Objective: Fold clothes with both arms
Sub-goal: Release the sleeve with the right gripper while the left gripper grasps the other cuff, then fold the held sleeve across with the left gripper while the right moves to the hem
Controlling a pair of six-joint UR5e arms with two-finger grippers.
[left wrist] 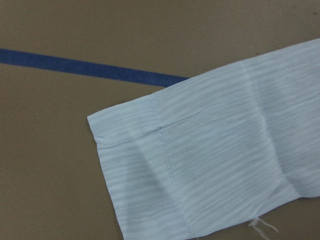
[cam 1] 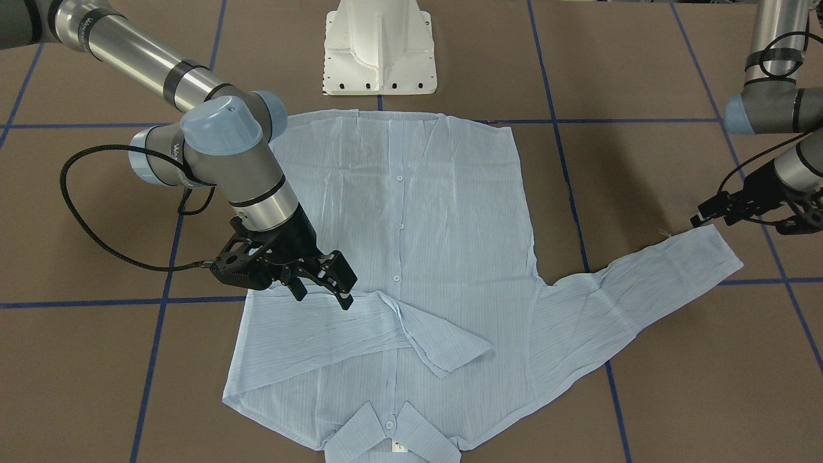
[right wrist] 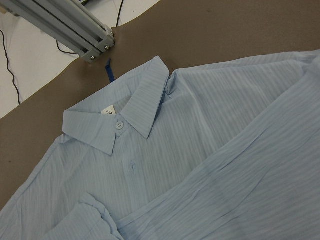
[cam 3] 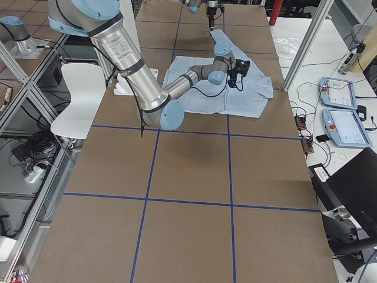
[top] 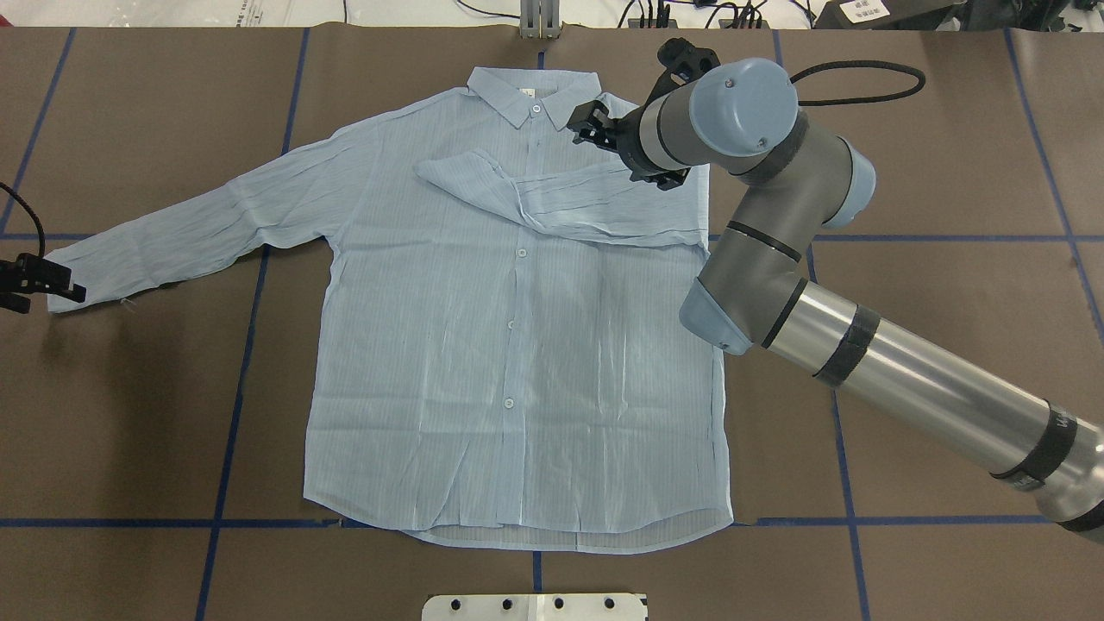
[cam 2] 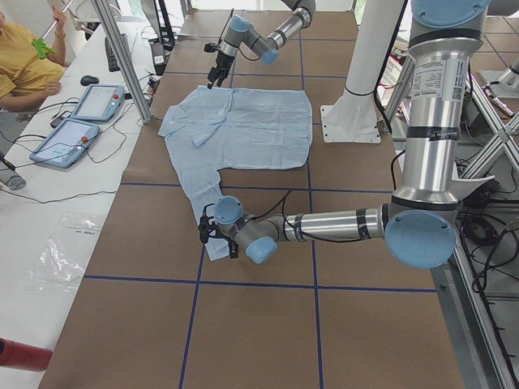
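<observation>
The light blue striped shirt (cam 1: 450, 212) lies flat, front up, on the brown table, collar (right wrist: 125, 115) at the far side from the robot. One sleeve (top: 552, 203) is folded across the chest. My right gripper (cam 1: 321, 294) hovers just above that folded sleeve near the shoulder, open and empty; it also shows in the overhead view (top: 595, 125). The other sleeve (top: 190, 233) stretches out flat to my left. My left gripper (top: 52, 280) is at its cuff (left wrist: 200, 160), fingers apart, holding nothing; the front-facing view also shows it (cam 1: 704, 215).
The white pedestal base (cam 1: 379, 51) stands at the shirt's hem side. Blue tape lines (top: 233, 414) grid the table. An aluminium post (right wrist: 65, 25) rises beyond the collar. An operator (cam 2: 24, 57) and tablets (cam 2: 81, 121) are along the far side.
</observation>
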